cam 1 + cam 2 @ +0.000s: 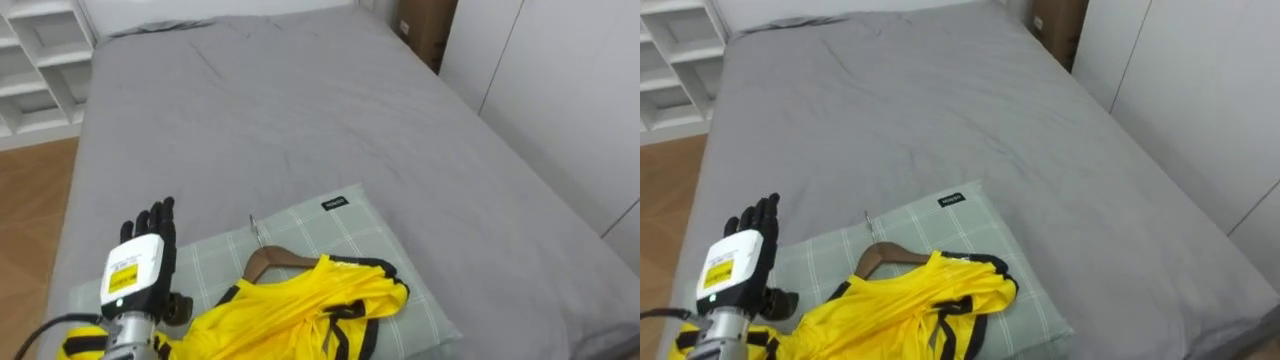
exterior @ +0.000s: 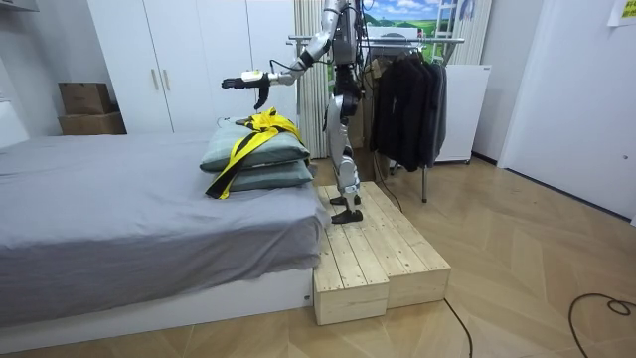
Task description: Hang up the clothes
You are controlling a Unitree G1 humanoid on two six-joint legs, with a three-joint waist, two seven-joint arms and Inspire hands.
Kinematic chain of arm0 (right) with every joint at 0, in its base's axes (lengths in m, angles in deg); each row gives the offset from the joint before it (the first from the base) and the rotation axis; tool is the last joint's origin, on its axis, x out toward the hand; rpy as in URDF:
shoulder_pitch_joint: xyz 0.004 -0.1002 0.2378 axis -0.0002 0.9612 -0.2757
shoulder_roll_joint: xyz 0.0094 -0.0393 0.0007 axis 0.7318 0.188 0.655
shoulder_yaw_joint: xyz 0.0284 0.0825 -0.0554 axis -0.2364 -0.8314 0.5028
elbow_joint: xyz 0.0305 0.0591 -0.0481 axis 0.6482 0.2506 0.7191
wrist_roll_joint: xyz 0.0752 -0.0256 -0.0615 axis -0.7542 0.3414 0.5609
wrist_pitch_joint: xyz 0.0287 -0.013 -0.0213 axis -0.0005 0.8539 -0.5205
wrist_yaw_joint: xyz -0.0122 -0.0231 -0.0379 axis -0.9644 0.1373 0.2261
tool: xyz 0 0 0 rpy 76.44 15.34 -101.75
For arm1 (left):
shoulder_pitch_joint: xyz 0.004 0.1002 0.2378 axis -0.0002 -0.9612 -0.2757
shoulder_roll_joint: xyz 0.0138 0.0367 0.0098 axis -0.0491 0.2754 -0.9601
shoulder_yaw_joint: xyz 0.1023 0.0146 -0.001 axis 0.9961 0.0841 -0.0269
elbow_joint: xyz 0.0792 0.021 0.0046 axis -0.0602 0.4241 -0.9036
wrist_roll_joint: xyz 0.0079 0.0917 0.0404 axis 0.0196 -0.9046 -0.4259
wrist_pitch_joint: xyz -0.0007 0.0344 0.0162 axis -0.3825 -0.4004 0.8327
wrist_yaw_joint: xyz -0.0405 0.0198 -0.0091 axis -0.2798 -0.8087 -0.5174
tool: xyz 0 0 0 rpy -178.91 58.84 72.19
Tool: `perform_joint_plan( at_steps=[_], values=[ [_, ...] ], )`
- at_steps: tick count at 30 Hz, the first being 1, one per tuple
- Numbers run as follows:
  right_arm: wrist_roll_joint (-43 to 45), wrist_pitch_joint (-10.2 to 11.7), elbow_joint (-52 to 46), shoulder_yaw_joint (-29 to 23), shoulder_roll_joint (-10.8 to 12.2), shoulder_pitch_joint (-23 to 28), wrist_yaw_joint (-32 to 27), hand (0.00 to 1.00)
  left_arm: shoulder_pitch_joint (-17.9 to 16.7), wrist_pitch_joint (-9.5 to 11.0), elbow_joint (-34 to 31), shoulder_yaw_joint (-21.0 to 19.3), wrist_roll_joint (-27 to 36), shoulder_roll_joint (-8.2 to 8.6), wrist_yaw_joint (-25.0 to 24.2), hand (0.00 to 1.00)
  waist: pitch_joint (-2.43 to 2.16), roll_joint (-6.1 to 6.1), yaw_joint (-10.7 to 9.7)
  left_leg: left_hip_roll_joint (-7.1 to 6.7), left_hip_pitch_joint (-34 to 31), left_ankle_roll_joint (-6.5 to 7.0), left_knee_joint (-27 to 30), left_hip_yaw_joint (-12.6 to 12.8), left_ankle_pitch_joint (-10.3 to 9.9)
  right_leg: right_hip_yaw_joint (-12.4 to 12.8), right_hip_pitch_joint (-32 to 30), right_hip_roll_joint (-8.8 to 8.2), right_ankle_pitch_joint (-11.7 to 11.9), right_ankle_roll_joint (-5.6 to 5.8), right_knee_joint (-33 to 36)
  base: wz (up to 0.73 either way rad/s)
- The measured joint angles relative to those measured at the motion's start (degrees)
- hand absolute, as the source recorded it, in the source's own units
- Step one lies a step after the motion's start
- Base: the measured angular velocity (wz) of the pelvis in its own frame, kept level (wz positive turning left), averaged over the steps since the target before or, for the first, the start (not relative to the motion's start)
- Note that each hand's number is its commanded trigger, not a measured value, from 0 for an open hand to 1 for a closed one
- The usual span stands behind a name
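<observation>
Left hand (image 1: 135,275) sits nearest the lens, lower left. Its fingers are straight and pointing up the bed, and it holds nothing. In the room view it hovers above the pillow stack, apart from the cloth.

Grey bed (image 1: 300,120): largest thing present, with a creased cover.

Wooden platform (image 2: 378,259): butts against the bed. The robot stands on it, facing the bed with its arm stretched out over the pillows.

Clothes rack (image 2: 397,40): behind the robot and already loaded with dark clothes (image 2: 407,99).

Green checked pillow (image 1: 345,225): top of a stack of two at the near end of the bed.

Yellow garment (image 1: 290,310): the task's thing. It lies bunched on the pillow and draped over a wooden hanger (image 1: 275,260). One end trails down the side of the pillows in the room view.

Metal hook (image 1: 256,228): small, lying flat against the pillow and pointing up the bed.

Risks, as I judge them:
- The garment looks only loosely draped on the hanger. A lift by the cloth alone could slide it off and leave the hanger behind.
- The hook lies flat on a soft surface, so fingers pressing down may sink into the pillow and miss it.
- The trailing end could catch on the pillow's edge and drag the pillow along.
- The rack is behind the robot, so it must turn on a raised platform, where a misplaced foot near the edge means a fall.
</observation>
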Motion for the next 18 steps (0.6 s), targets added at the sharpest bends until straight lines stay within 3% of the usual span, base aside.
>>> perform_joint_plan(
  at_steps=[5, 8, 18],
  values=[
    [3.6, -2.3, 2.1, 0.6, 0.0, -0.1, -0.8, 0.0, 2.0, -1.0, 2.0, -0.1, 0.7, -0.13, -0.1, 0.0, 0.49, -0.77, -1.1, 0.09, -2.8, 0.02, 1.7, -0.2, 0.3, -0.3, -2.4, -0.04, 0.0, 0.0, 0.8, 0.02],
    [4.8, -2.5, 3.0, 2.4, 0.2, -0.9, -1.2, 0.0, 3.9, -1.0, 4.1, 0.0, 1.5, -0.18, -0.1, 0.0, 0.76, -1.14, -1.6, 0.2, -4.3, 0.01, 1.9, -0.3, 0.4, -0.5, -3.7, -0.01, 0.0, 0.0, 1.0, 0.03],
    [6.3, -3.4, 2.5, 5.3, 0.3, -2.8, -3.0, 0.0, 7.6, -1.1, 6.8, 1.0, 5.8, -0.26, -0.4, 0.0, 0.82, -1.06, -2.3, 0.57, -7.7, 0.13, 3.3, -0.8, 0.5, -1.0, -6.7, 0.02, 0.2, -0.05, 2.0, 0.03]
  ],
)
